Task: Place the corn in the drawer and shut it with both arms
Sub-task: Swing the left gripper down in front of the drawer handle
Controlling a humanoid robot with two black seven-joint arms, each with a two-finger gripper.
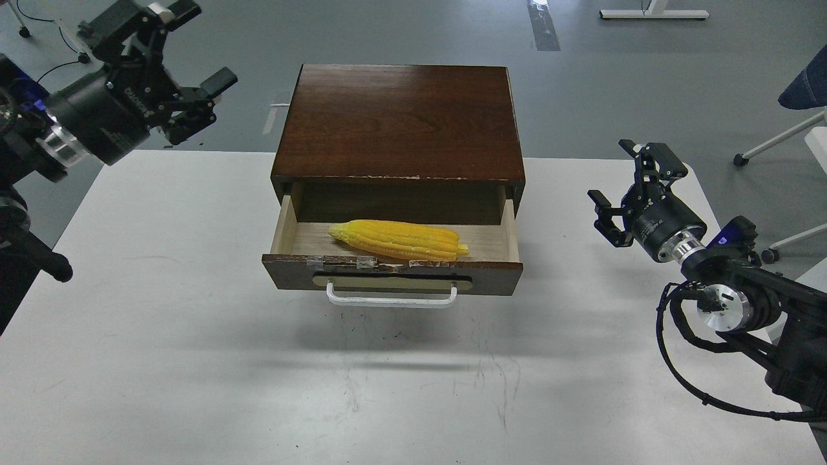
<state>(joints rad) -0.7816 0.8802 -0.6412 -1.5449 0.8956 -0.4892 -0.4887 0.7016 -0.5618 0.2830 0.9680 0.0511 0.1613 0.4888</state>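
The head view looks down on a white table (194, 361) on which a dark brown wooden cabinet (397, 119) stands. Its drawer (391, 274) is pulled out toward the camera, and the pale wood inside is visible. The corn (397, 239) lies inside the drawer on its side, with the pointed end to the left; it is close behind the front panel, whose top edge is chipped and has tape on it. A white bar handle (391, 298) is on the front of the drawer, and nothing touches it. The left gripper (187, 45) is raised in the upper left corner, well apart from the cabinet, with its fingers spread wide and nothing between them. The right gripper (623, 187) hangs over the right part of the table, to the right of the drawer and apart from it; its fingers are also wide and hold nothing. Grey floor (646, 84) is seen behind the table.
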